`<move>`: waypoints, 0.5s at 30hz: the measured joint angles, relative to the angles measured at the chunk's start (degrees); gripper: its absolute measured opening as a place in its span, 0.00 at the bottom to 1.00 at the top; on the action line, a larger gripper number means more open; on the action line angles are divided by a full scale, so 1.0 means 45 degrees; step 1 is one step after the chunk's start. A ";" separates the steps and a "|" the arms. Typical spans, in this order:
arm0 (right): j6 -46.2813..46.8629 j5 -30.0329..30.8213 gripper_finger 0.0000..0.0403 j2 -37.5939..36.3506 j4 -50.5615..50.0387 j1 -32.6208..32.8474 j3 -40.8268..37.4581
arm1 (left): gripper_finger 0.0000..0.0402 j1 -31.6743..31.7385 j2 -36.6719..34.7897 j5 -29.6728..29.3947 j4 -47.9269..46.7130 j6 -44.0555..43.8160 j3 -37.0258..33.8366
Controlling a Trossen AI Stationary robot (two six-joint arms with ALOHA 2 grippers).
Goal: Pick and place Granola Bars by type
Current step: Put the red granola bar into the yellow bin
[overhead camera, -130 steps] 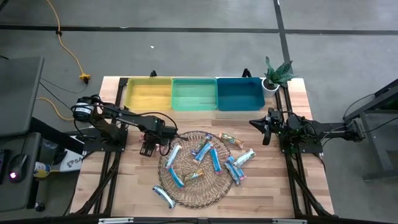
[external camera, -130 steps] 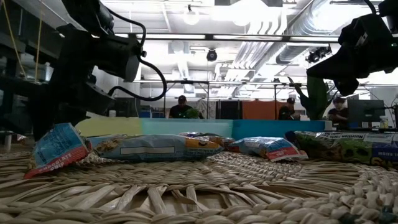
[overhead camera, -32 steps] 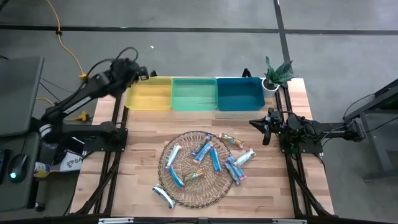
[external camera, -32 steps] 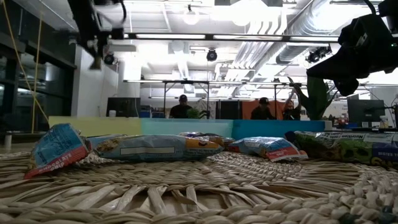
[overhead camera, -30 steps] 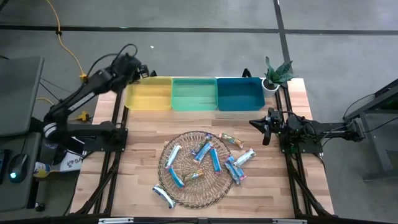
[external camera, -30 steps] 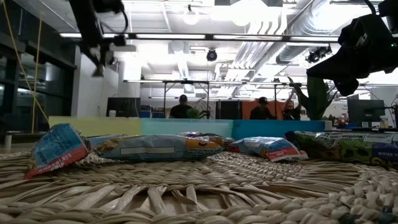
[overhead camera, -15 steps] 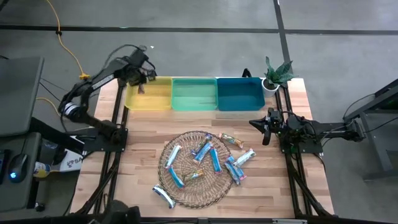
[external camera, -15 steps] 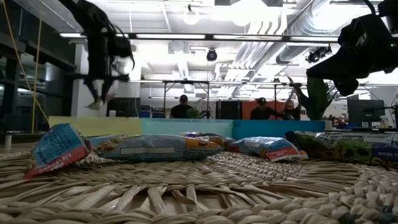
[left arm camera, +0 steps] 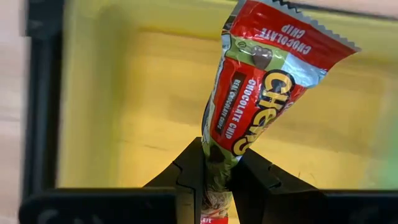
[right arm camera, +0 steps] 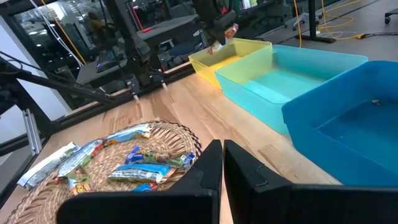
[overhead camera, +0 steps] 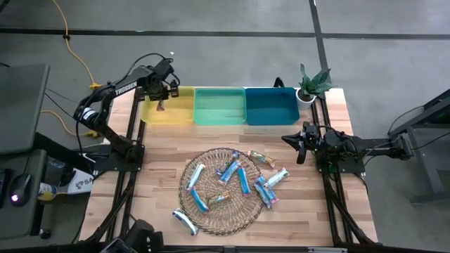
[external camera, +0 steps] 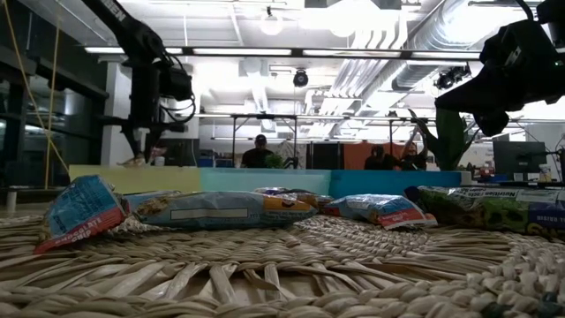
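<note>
Left gripper (left arm camera: pixel 214 165) pinches a red granola bar (left arm camera: pixel 258 93) by its end, hanging above the yellow bin (left arm camera: pixel 124 93)

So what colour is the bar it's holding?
Red and green wrapper, with yellow lettering; clearest in the left wrist view.

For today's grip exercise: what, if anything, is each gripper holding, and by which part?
The left gripper pinches a red chocolate chip granola bar by one end of its wrapper, over the yellow bin. The right gripper is shut on nothing.

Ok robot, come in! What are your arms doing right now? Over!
Left tool shut on red granola bar, hanging over yellow bin. Right tool shut, empty, waiting beside wicker mat. Nothing blocking. Over.
</note>
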 joint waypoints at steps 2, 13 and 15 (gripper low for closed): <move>0.0000 0.0000 0.00 0.0000 0.0000 0.0000 0.0000 | 0.14 -0.0015 0.0169 0.0213 -0.0019 0.0241 -0.0002; -0.0005 -0.0004 0.00 0.0000 0.0000 0.0000 0.0000 | 0.16 -0.0010 0.0704 0.0311 0.0280 0.0853 0.0000; -0.0005 -0.0005 0.00 0.0000 0.0000 -0.0003 0.0000 | 0.20 -0.0010 0.0704 0.0311 0.0245 0.0978 0.0000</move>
